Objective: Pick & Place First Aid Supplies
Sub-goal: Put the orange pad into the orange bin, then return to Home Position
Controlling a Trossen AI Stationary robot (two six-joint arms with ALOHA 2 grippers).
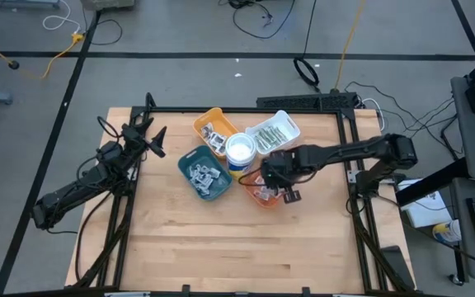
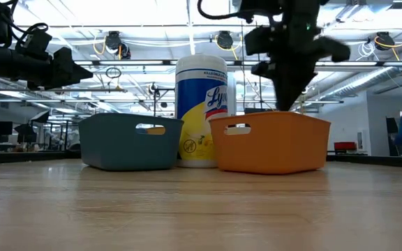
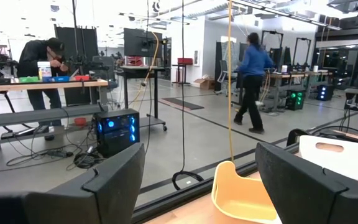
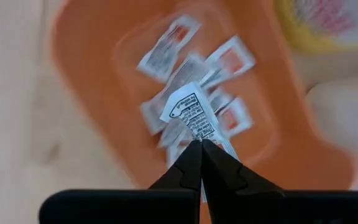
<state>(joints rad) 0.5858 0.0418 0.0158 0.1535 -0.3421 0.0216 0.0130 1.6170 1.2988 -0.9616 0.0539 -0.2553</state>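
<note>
Mid-place over the orange plastic tray, just right of the white round wipes tub at table centre. Right gripper poised above the tray, dark tapered fingers pinched together on the edge of a small white paper packet with black print, held clear of the loose pile beneath. Below it, more flat white packets with red marks, scattered and overlapping on the tray's smooth, glossy floor. Seemingly the carrying step: packet gripped, not yet placed. Next move likely opening the fingers to let the packet drop into this tray. Thin, limp paper held by one edge only, so probably prone to flapping or slipping under a quick move.

Around the tub: teal plastic tray to its left, holding pale packets; yellow plastic tray behind-left, also with packets; white plastic tray behind-right, holding narrow green-white strips. All four trays soft-cornered with slotted handles. Pale wooden table with visible grain.

Left gripper waiting well left of the tub near the table's edge, fingers spread wide, holding nothing.
</note>
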